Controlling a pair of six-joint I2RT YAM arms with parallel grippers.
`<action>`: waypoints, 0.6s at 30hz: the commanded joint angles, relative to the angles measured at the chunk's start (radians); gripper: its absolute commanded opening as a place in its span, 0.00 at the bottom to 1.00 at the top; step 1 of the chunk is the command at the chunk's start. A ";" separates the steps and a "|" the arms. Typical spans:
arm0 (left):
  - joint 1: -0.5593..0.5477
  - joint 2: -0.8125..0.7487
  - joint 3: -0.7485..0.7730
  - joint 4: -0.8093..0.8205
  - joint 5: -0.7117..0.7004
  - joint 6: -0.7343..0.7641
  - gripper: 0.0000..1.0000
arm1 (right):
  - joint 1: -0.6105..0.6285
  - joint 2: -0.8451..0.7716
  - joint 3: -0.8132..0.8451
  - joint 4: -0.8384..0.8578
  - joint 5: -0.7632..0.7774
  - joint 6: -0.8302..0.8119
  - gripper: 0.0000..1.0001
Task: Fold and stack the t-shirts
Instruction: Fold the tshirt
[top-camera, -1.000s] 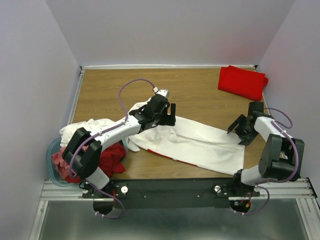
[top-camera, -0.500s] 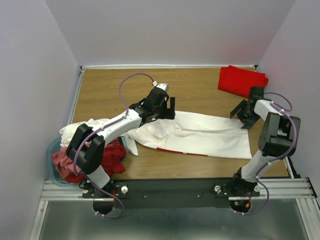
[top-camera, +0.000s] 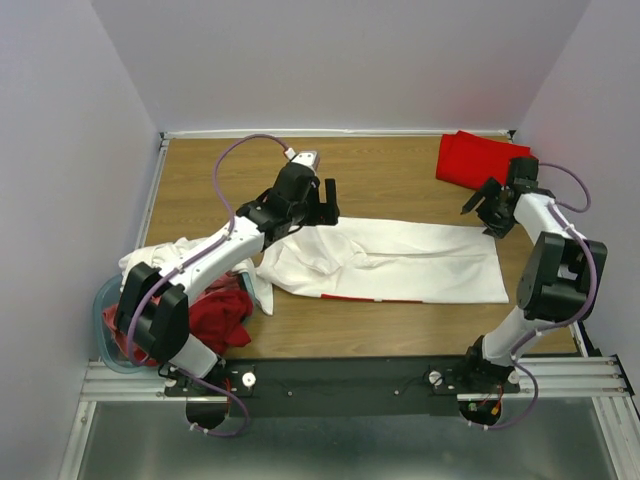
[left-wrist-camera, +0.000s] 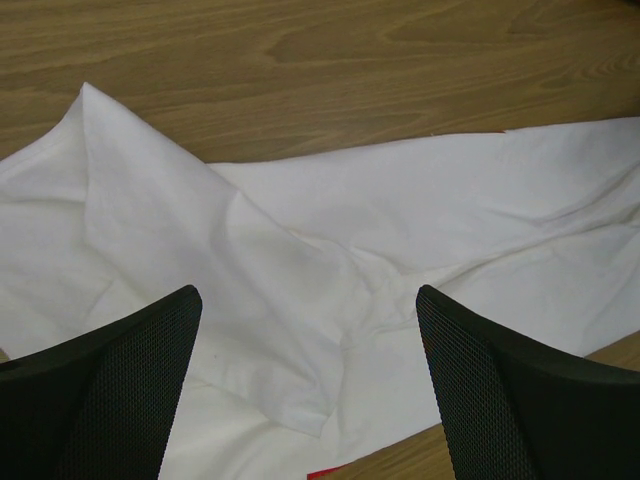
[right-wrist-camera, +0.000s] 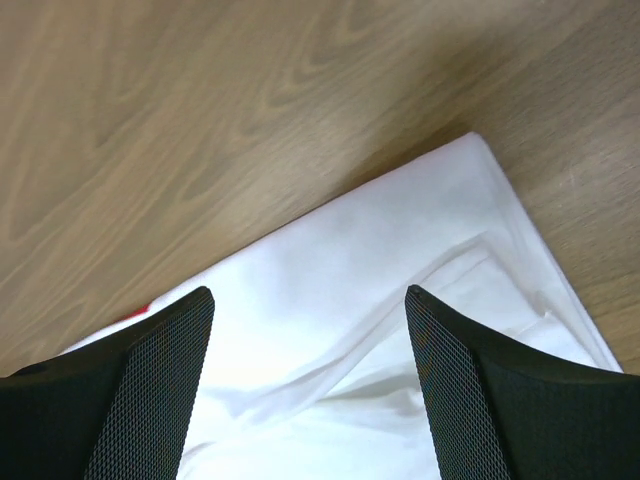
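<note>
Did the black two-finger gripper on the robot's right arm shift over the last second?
Yes. The right gripper moved toward the folded bright red cloth t-shirt in the far corner.

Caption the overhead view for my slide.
Left gripper and right gripper, both open, at opposite ends of a white t-shirt; folded red t-shirt behind.

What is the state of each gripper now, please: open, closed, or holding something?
Left gripper: open, holding nothing, over the white t-shirt.
Right gripper: open, holding nothing, over a corner of the same t-shirt.

wooden table (top-camera: 400, 180) holds a white t-shirt (top-camera: 410, 265) and a red t-shirt (top-camera: 482, 163).
</note>
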 joint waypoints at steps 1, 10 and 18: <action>0.005 -0.055 -0.051 -0.008 0.023 -0.003 0.96 | 0.014 -0.096 -0.037 0.014 -0.107 -0.041 0.84; 0.005 -0.101 -0.102 -0.005 0.026 -0.015 0.96 | 0.037 0.015 -0.045 0.023 -0.160 -0.071 0.84; 0.007 -0.166 -0.137 -0.032 0.017 -0.016 0.96 | 0.072 0.048 -0.052 0.026 -0.151 -0.093 0.84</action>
